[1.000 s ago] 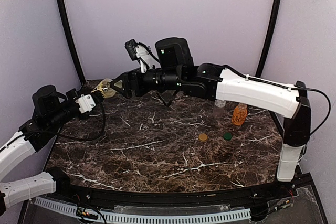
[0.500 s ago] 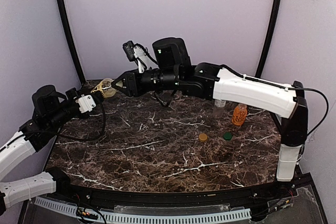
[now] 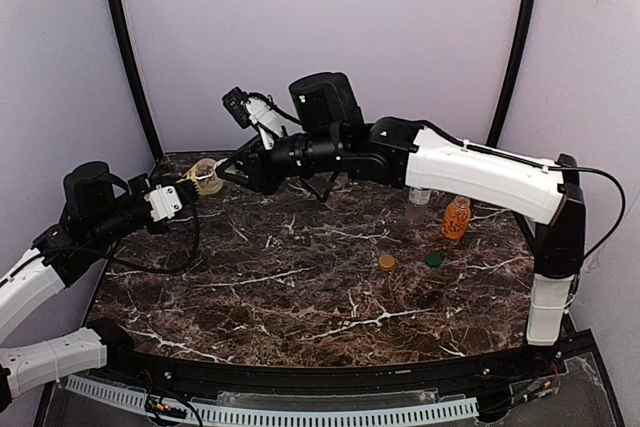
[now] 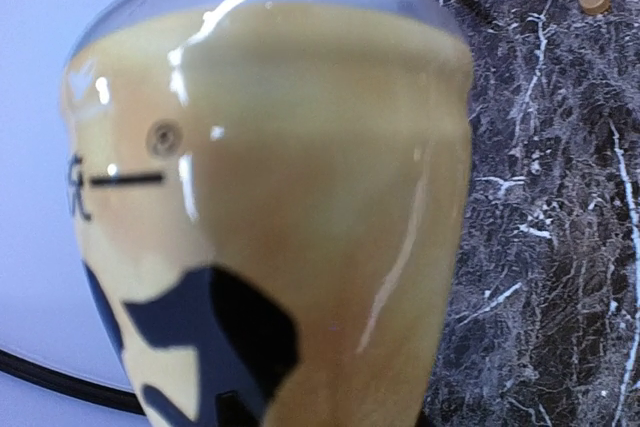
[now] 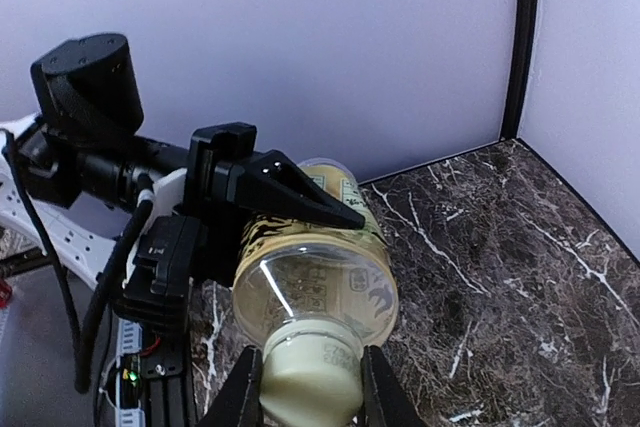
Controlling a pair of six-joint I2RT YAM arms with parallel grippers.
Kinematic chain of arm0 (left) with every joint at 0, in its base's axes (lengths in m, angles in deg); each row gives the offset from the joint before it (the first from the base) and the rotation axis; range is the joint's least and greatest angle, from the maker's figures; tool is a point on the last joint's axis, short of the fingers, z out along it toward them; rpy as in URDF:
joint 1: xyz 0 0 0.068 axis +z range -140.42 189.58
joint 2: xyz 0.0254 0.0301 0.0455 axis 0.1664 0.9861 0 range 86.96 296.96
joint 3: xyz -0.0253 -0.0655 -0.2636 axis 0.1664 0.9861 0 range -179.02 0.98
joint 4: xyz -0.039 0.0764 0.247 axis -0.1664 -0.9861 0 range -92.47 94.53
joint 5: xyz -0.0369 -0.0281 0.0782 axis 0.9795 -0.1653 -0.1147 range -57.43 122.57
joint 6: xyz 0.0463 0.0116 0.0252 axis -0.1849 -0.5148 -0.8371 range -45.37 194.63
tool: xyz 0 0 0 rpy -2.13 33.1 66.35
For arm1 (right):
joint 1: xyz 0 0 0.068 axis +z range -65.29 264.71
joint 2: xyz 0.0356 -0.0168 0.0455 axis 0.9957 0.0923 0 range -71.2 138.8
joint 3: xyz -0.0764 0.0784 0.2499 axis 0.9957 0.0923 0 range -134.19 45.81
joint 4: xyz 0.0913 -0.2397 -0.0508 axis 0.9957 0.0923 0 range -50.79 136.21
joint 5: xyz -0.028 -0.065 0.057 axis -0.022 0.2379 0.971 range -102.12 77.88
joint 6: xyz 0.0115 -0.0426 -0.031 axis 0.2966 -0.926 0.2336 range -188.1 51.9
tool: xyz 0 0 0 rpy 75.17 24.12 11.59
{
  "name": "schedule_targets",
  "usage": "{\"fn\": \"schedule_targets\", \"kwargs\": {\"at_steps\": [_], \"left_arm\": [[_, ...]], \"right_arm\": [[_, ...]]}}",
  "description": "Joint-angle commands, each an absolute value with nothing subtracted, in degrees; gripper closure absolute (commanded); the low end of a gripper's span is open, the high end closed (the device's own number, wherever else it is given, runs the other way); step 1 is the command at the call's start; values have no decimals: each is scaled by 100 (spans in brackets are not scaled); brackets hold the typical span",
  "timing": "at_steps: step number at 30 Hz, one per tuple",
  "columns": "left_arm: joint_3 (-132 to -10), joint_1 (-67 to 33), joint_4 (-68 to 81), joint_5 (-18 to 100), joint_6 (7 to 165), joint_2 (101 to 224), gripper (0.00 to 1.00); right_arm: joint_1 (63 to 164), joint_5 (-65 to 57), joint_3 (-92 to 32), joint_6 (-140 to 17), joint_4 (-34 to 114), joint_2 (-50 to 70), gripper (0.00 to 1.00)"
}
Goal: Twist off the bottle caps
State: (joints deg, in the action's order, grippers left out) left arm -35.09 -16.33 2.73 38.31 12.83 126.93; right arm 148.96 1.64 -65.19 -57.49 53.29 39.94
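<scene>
Yellow-labelled bottle (image 3: 207,171) is off the surface over the table's (image 3: 300,287) far-left corner, lying roughly sideways and close to the back wall (image 3: 300,37) and the table's left edge. Left gripper (image 3: 196,181) is clamped around its body. Right gripper (image 3: 228,171) reaches in from the table's right side, fingers pinched on the cream cap (image 5: 310,372). Orange bottle (image 3: 456,217) and clear bottle (image 3: 420,196) stand near the table's far-right edge, the clear one partly hidden by the right arm. Gold cap (image 3: 386,262) and green cap (image 3: 433,259) lie loose just in front of them. The table's centre and near-left are bare marble.
</scene>
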Motion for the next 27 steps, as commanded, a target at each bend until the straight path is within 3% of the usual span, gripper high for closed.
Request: {"fn": "schedule_targets", "kwargs": {"at_steps": [1,6,14,19,27], "left_arm": [[-3867,-1674,-1471,5483,1341,12630,70],[-4002,-1672,-2400,6109,1102,12620,70],[-4107,-1677,-3595,6505,549,12675,71],[-4058,-1674,-3686,6474,517,12669,71],[-3981,-1671,-3750,6435,375,12645,71]], "right_arm": [[15357,510,-6126,-8651,5557,3606,100],[15850,38,-5417,-10987,5744,3160,100],[16257,-1145,-4874,-13286,5962,2854,100],[16462,-2042,-4937,-14009,6150,2875,100],[16685,-2417,-4988,-14726,6169,2913,100]]}}
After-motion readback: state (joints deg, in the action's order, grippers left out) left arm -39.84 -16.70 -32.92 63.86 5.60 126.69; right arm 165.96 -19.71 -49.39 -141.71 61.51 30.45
